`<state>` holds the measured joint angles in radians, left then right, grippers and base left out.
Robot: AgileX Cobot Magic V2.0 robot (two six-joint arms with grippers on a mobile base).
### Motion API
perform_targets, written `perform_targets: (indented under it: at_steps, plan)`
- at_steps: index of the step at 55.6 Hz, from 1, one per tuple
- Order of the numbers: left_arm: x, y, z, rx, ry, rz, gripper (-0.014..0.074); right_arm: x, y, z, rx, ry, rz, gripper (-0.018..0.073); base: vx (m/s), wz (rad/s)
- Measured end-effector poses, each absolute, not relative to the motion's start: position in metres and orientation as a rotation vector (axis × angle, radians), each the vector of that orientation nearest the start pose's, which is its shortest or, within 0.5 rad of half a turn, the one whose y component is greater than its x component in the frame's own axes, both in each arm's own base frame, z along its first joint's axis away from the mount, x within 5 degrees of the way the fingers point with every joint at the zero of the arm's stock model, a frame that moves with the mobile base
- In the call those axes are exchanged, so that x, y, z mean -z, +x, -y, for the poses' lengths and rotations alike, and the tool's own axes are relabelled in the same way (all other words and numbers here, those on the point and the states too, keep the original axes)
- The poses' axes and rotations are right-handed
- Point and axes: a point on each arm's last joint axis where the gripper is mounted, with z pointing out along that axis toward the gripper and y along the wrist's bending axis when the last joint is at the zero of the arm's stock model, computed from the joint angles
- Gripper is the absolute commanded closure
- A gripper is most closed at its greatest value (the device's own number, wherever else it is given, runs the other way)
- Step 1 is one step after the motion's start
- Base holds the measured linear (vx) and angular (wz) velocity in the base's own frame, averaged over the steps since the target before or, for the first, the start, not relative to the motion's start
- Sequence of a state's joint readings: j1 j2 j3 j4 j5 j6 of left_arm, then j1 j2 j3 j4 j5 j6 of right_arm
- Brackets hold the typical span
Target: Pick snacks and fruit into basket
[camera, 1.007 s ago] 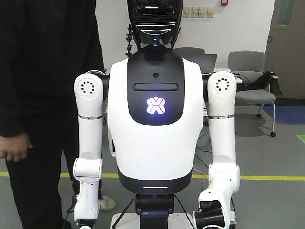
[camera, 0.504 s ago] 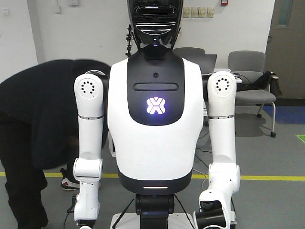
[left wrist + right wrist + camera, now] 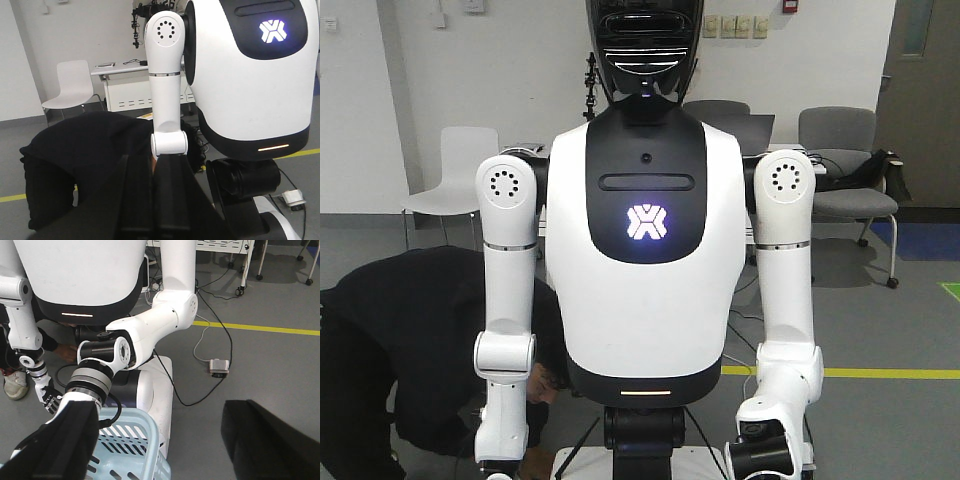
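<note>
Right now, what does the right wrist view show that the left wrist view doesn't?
Only the right wrist view shows the pale blue basket at the bottom edge, and a small grey box on the floor with a black cable running to it. Only the left wrist view shows a white chair, a white table and the humanoid's glowing chest logo. Both show the white humanoid, its lit waist strip and a yellow floor line. Neither shows snacks or fruit.

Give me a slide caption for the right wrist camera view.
White humanoid's arm angles down toward a pale blue basket, framed by the open right claw.
</note>
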<state>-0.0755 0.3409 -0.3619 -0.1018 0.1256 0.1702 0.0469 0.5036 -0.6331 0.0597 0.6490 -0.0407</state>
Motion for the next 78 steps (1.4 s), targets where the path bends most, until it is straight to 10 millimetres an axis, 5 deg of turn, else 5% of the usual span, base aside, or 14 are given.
perform_targets:
  at_steps: [78]
  plan:
    - [-0.3011, 0.0843, 0.0075, 0.014, 0.124, -1.583, 0.0605, -0.3302, 0.0937, -0.0077, -0.071, -0.063, -2.004, -0.0004, -0.13, 0.01]
